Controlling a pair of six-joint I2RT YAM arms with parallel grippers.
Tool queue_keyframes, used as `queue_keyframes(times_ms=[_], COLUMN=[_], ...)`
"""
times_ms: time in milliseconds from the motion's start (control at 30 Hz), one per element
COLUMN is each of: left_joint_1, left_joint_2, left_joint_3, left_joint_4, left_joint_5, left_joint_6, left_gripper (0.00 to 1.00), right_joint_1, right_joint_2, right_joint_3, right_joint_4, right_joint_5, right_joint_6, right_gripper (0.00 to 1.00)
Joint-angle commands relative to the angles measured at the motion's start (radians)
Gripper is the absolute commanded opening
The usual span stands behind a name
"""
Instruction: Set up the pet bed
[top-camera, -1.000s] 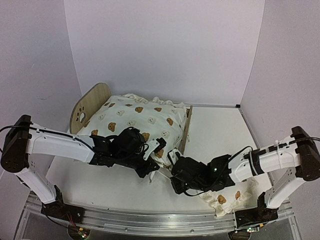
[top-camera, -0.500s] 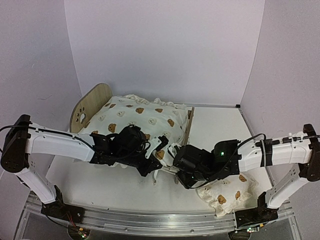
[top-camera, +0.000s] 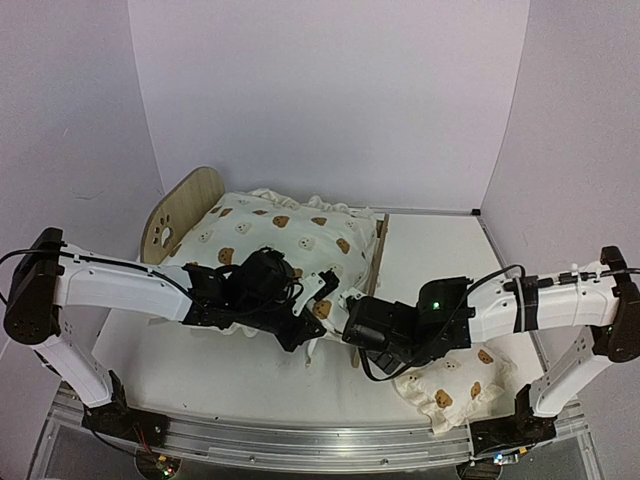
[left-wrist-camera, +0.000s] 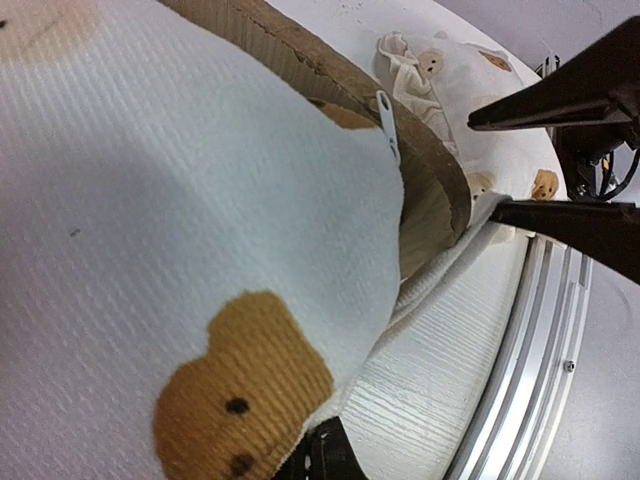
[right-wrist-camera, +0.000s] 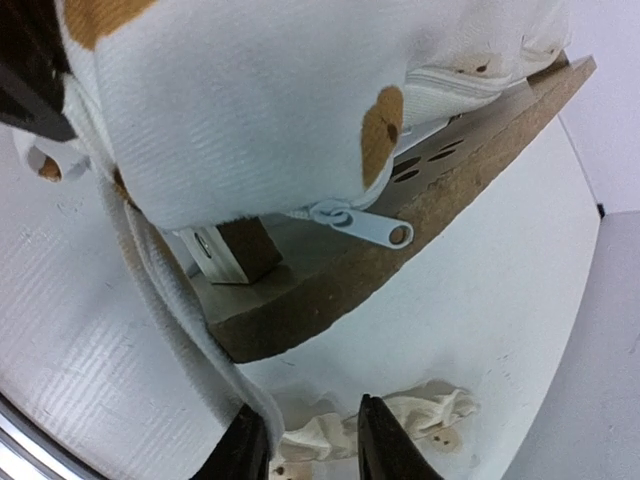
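The pet bed stands at the back left, with its paw-print headboard (top-camera: 180, 212) and low footboard (top-camera: 377, 250). The big cream bear-print cushion (top-camera: 280, 240) lies across it and bulges over the footboard (left-wrist-camera: 440, 170). At the cushion's near corner my left gripper (top-camera: 312, 322) is shut on the cushion's edge; the fabric (left-wrist-camera: 200, 250) fills the left wrist view above the gripper (left-wrist-camera: 325, 458). My right gripper (top-camera: 352, 318) is beside it, just in front of the footboard (right-wrist-camera: 420, 215). Its jaws (right-wrist-camera: 315, 450) stand open, and a white tie strap (right-wrist-camera: 170, 330) rests against the left finger.
The small bear-print pillow (top-camera: 455, 385) lies on the table at the near right, under the right arm; its ruffle (right-wrist-camera: 385, 425) shows beyond the right fingers. A white zipper pull (right-wrist-camera: 365, 222) hangs from the cushion. Purple walls close in on three sides; a metal rail (top-camera: 300, 440) runs along the near edge.
The right gripper has moved up and slightly to the right, and its jaws have opened. The left arm has kept its hold and barely moved.
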Motion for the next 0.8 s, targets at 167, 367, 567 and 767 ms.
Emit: queue_keyframes(times_ms=[167,367,567,767], left_joint_1=[0.035,0.034,0.032,0.032], left_joint_2=[-0.003,-0.041,-0.059,-0.077], left_joint_3=[0.054,0.002,-0.031,-0.030], left_joint_4=[-0.022,0.005,0.009,0.020], left_joint_5=[0.098,0.209,0.256,0.234], left_joint_6=[-0.005,-0.095,-0.139,-0.135], left_gripper=[0.00,0.00,0.00,0.00], right_joint_1=[-0.009,-0.014,0.010,0.151], right_joint_2=[-0.236,-0.393,-0.302,-0.035], right_joint_3=[-0.107,-0.473,-0.554,-0.472], right_joint_4=[0.078,0.603,1.040,1.159], right_joint_5=[-0.269,-0.369,-0.476,-0.153], right_joint_6=[0.279,0.639,0.582,0.373], right_gripper=[0.59,0.73,0.79,0.79])
